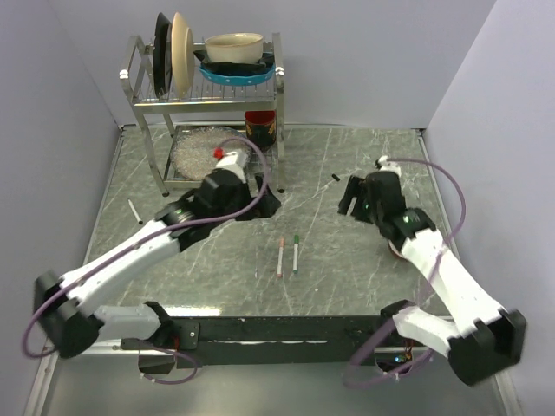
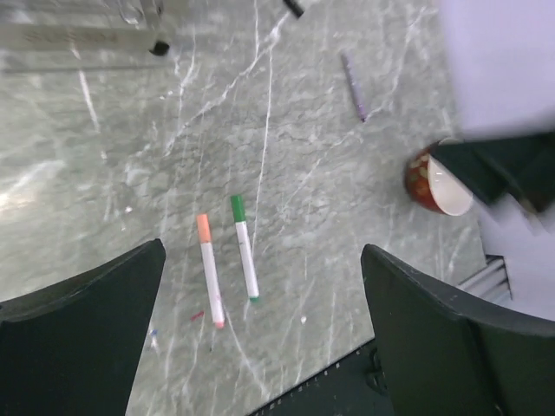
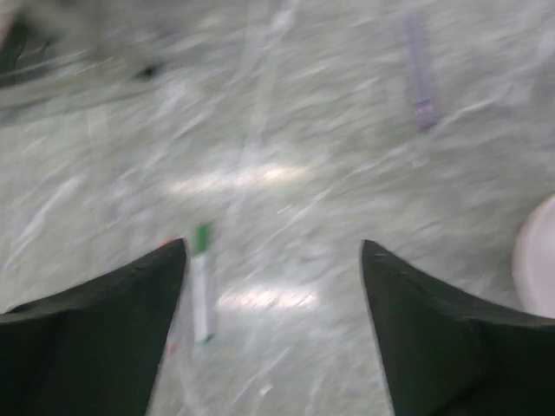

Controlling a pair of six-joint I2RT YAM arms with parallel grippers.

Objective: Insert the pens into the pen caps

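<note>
We judge that two of the four pens are finished. The green pen (image 2: pixel 244 247) and the pink pen (image 2: pixel 209 270) lie side by side, near each other but not touching, on the table (image 1: pixel 364 269) in front of the arms. Each seems to carry a cap of its own colour on the far end. The third pen (image 1: pixel 135 211) lies alone at the left side of the table, well apart from the others. We cannot tell its colour or whether it is capped. What we take for the black cap (image 1: pixel 335 178) lies on the far right part, near the right arm, but it is too small to be sure.

The step in hand seems to be the turn towards the purple pen on the right. The next move calls for the right arm to pick up the purple pen. The pen and its cap must then be brought to the middle and set on one line.

The left end effector (image 2: pixel 263 256) hangs above the two pens with its jaws wide apart, holding and touching nothing. The right end effector (image 3: pixel 273 251) also has its jaws apart with only bare table between them, though its view is blurred.
</note>
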